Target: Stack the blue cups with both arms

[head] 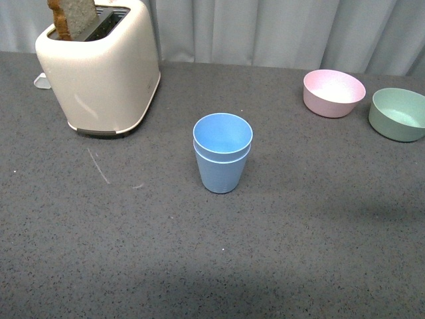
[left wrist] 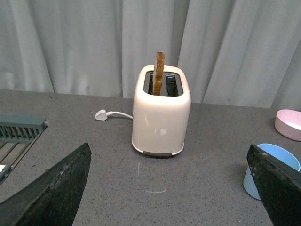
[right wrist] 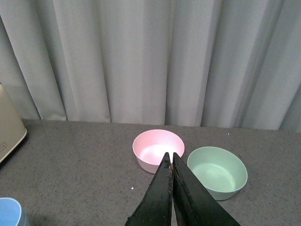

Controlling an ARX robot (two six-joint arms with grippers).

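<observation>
Two light blue cups stand nested one inside the other at the middle of the grey table, upright. Neither arm shows in the front view. In the left wrist view my left gripper is open wide with nothing between its fingers; the blue cup stack sits just behind its one finger, apart from it. The right gripper is shut with nothing in it, its tips seen over the pink bowl. An edge of a blue cup shows at a corner of the right wrist view.
A cream toaster holding a bread slice stands at the back left, its plug lying beside it. A pink bowl and a green bowl sit at the back right. A grey rack shows in the left wrist view.
</observation>
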